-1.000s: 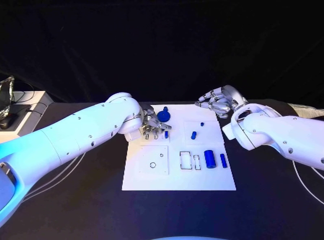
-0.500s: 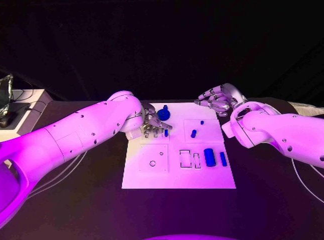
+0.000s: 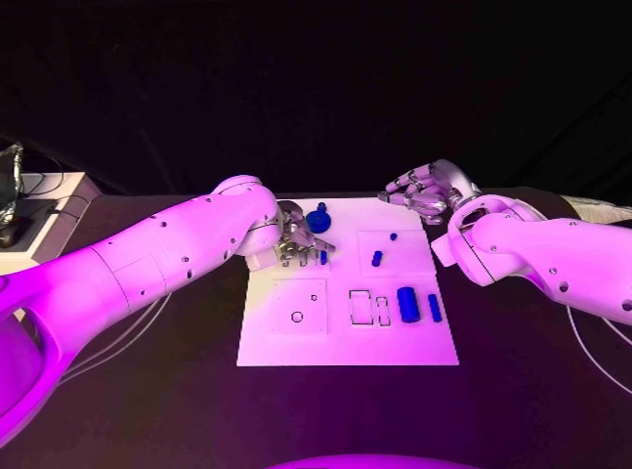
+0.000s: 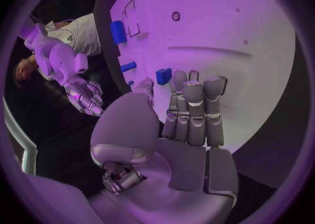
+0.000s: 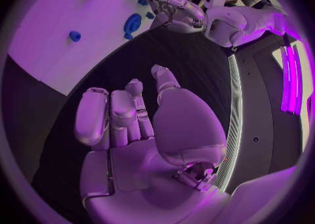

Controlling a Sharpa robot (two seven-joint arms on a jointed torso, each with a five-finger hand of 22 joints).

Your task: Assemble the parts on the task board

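Observation:
The white task board [image 3: 347, 337] lies in the middle of the table. My left hand [image 3: 299, 238] [image 4: 180, 124] hovers over its far left part, fingers stretched out side by side and holding nothing. A small blue piece [image 3: 322, 258] [image 4: 163, 75] lies just past the fingertips. A round blue part [image 3: 318, 222] [image 5: 132, 24] sits beside that hand at the far edge. Two small blue pieces [image 3: 394, 237] [image 3: 378, 259] and two blue cylinders [image 3: 407, 305] [image 3: 434, 308] lie on the right half. My right hand [image 3: 426, 193] [image 5: 134, 129] is off the board's far right corner, empty with fingers loosely apart.
Outlined slots [image 3: 362, 308] and a small round hole [image 3: 297, 317] mark the board's near half. A pale box with gear [image 3: 20, 220] stands at the table's far left. Cables [image 3: 598, 362] run along the table beside my right arm.

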